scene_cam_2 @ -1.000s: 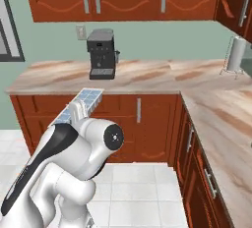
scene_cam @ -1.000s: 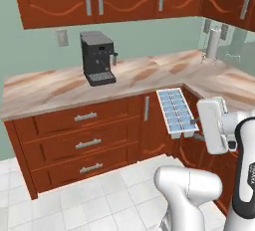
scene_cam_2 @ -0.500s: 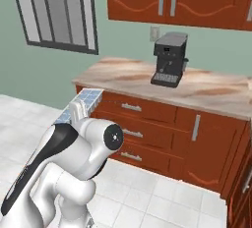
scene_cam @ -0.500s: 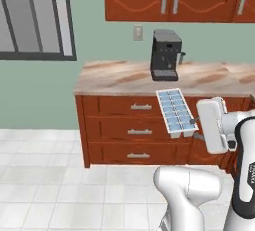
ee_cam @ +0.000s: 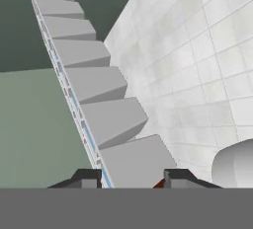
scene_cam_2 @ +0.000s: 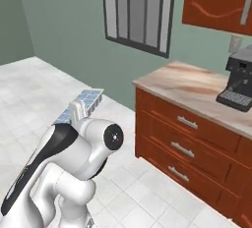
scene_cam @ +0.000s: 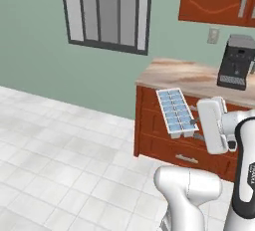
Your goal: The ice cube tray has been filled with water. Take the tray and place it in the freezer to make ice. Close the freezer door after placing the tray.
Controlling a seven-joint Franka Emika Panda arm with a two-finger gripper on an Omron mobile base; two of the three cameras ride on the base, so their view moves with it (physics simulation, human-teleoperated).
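A pale green wall (scene_cam: 45, 51) stands beyond the pincer, carrying a grey-framed window with vertical bars (scene_cam: 107, 13). Below the pincer spreads a floor of matte white square tiles (scene_cam: 60, 150). Behind the pincer in the left base view stands a red-brown wooden base cabinet with drawers (scene_cam_2: 187, 143) and brushed bar pulls, topped by a mottled beige stone counter (scene_cam_2: 192, 82); a glossy red-brown upper cabinet (scene_cam_2: 216, 3) hangs above it. A boxy black and grey coffee machine (scene_cam: 236, 61) sits on that counter, well apart from the pincer. No writing can be read on any of these.

The white arm with dark joints (scene_cam: 234, 140) rises, bends at a rounded elbow and holds its blocky white hand out at about counter height. The pincer (ee_cam: 132, 177) pinches one end of the small flat rectangular pale grey ice cube tray (scene_cam: 175, 112), its dark fingertips (ee_cam: 89, 177) on either side of the tray's end. The tray juts away from the pincer, in the air and clear of the counter, tilted, its two rows of square light blue cells facing up. In the hand view its underside shows a row of smooth, tapered grey cell bottoms (ee_cam: 111, 119) running away.
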